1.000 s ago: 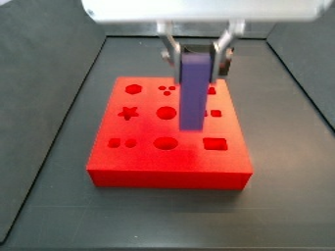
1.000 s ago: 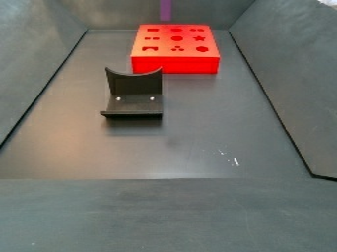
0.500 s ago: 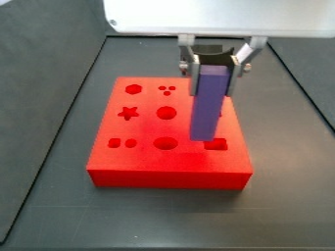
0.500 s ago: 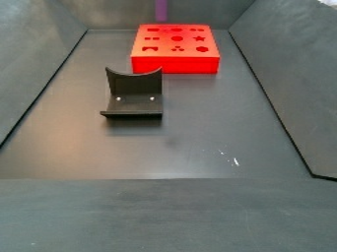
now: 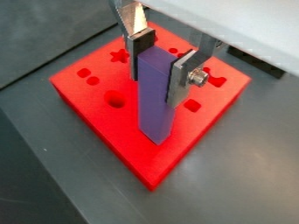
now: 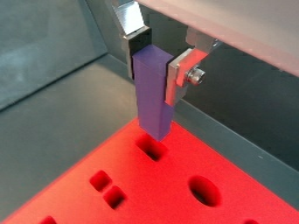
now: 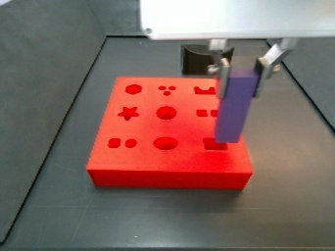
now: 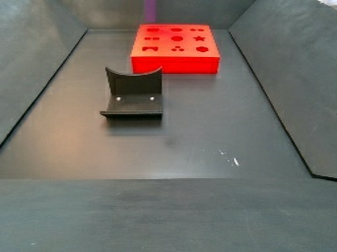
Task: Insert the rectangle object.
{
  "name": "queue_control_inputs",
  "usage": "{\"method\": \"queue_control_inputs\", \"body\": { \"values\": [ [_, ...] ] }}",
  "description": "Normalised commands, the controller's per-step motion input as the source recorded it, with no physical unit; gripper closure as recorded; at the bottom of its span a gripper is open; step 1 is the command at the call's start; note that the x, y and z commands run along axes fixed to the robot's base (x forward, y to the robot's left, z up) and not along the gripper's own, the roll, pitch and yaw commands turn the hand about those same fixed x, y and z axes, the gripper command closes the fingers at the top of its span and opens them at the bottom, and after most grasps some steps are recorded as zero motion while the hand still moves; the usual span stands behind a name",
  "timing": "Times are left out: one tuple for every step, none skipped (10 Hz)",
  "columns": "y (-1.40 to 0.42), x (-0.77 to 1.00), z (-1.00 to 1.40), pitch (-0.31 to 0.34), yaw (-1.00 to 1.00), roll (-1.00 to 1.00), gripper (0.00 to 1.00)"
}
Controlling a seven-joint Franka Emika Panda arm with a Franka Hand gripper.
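Note:
My gripper [image 7: 244, 61] is shut on the rectangle object [image 7: 236, 103], a long purple block held upright. It hangs over the red board [image 7: 157, 159], with its lower end at or just above the rectangular hole [image 7: 215, 144] near the board's right front. Both wrist views show the block [image 5: 152, 96] [image 6: 155, 92] clamped between the silver fingers [image 5: 184, 77] [image 6: 184, 74] of the gripper [image 5: 163, 59] [image 6: 159, 54]. Its tip hovers right over the hole [image 6: 151, 150]. In a side view only a purple sliver [image 8: 149, 9] shows above the board [image 8: 178, 62].
The board has several other holes, among them a star [image 7: 129, 113] and circles [image 7: 167, 113]. A dark grey curved holder [image 8: 132, 95] stands on the dark floor behind the board. Dark walls enclose the floor on both sides.
My gripper has carried the purple block to the right across the board, from over its middle to over the rectangular hole. The board and the holder have not moved.

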Motion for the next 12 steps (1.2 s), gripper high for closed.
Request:
{"method": "queue_control_inputs", "body": {
  "values": [
    [-0.01, 0.01, 0.00, -0.056, 0.00, 0.36, 1.00],
    [-0.03, 0.00, -0.02, 0.000, 0.00, 0.41, 1.00],
    [-0.04, -0.06, -0.04, 0.000, 0.07, 0.41, 1.00],
    [-0.03, -0.02, -0.19, 0.000, 0.11, 0.29, 1.00],
    [0.00, 0.00, -0.18, -0.017, 0.26, 0.21, 1.00],
    [-0.04, 0.00, -0.19, -0.003, 0.22, 0.17, 1.00],
    [-0.04, 0.00, -0.26, -0.010, 0.12, 0.09, 1.00],
    [-0.09, -0.01, -0.27, -0.016, 0.03, 0.06, 1.00],
    [-0.12, 0.00, -0.24, -0.020, 0.00, 0.04, 1.00],
    [-0.09, 0.00, -0.17, -0.006, -0.02, 0.03, 1.00],
    [-0.01, 0.00, -0.19, 0.000, -0.09, 0.05, 1.00],
    [0.00, 0.00, -0.15, 0.000, -0.11, 0.04, 1.00]
  ]
}}
